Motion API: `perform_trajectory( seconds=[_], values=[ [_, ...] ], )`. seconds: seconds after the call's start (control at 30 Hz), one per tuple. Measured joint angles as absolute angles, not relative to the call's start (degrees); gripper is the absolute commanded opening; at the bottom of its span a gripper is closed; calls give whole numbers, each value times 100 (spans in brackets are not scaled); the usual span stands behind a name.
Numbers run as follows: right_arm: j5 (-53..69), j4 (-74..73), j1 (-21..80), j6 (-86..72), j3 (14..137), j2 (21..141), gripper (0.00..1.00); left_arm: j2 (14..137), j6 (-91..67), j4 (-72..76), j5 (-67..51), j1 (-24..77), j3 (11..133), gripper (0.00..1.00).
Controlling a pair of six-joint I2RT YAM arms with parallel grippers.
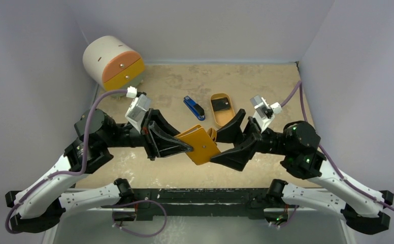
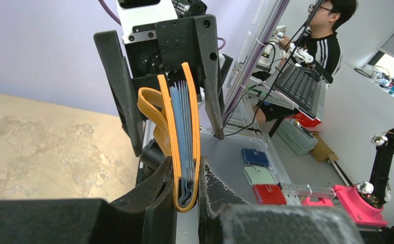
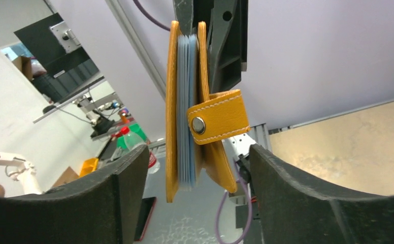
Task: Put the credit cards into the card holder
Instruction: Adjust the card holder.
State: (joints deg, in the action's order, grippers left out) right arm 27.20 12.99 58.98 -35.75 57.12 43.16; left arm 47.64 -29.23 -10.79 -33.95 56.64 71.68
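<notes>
The orange card holder [image 1: 201, 145] hangs in the air over the table's near half, folded, with blue-grey sleeves showing between its covers. My left gripper [image 1: 189, 148] is shut on its folded spine [image 2: 187, 201]. My right gripper [image 1: 216, 149] faces it from the right and stands open, one finger [image 3: 124, 188] on each side of the holder's free edge [image 3: 185, 127] with a gap to both. The snap strap [image 3: 218, 123] hangs loose across that edge. One dark credit card [image 1: 219, 104] lies in the oval orange tray [image 1: 224, 119].
A blue-and-black bar [image 1: 194, 108] lies left of the oval tray. A white cylinder with orange drawers [image 1: 112, 62] stands at the back left corner. White walls close in the sandy tabletop [image 1: 266, 86] on three sides.
</notes>
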Motion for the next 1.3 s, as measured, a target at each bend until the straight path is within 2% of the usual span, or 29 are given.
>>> perform_trajectory(
  seconds=[0.3, 0.47, 0.63, 0.73, 0.77, 0.8, 0.87, 0.9, 0.93, 1.03, 1.17, 1.3],
  values=[
    [3092, 1315, 5898, -3732, 5712, 4351, 51, 4764, -2805, -1229, -3361, 5664, 7231, 0],
    [3109, 1435, 5898, -3822, 5712, 4438, 48, 4764, -2781, -1251, -3356, 5664, 7231, 0],
    [3105, 1608, 5898, -3918, 5712, 4584, 26, 4766, -2779, -1295, -3308, 5664, 7231, 0],
    [3096, 1728, 5896, -3988, 5695, 4635, 7, 4757, -2783, -1302, -3258, 5660, 7229, 0],
    [3087, 1747, 5896, -3990, 5677, 4630, 2, 4755, -2788, -1302, -3238, 5660, 7229, 4],
    [3074, 1769, 5896, -3979, 5662, 4617, 0, 4746, -2788, -1308, -3210, 5660, 7229, 13],
    [3017, 1828, 5898, -3986, 5596, 4582, 0, 4735, -2792, -1337, -3155, 5664, 7225, 35],
    [2961, 1844, 5898, -3992, 5555, 4556, 0, 4731, -2808, -1339, -3109, 5666, 7210, 55],
    [2912, 1852, 5898, -3992, 5516, 4523, 0, 4718, -2799, -1304, -3046, 5664, 7170, 61],
    [2659, 1944, 5898, -3986, 5352, 4372, 0, 4563, -3002, -1004, -2735, 5658, 6884, 68],
    [2231, 2198, 5898, -3955, 5135, 4180, 0, 4147, -3570, -73, -2290, 5658, 6034, 73],
    [1848, 2388, 5898, -3879, 5059, 4163, 0, 3706, -4257, 794, -1564, 5658, 5118, 72]
  ],
)
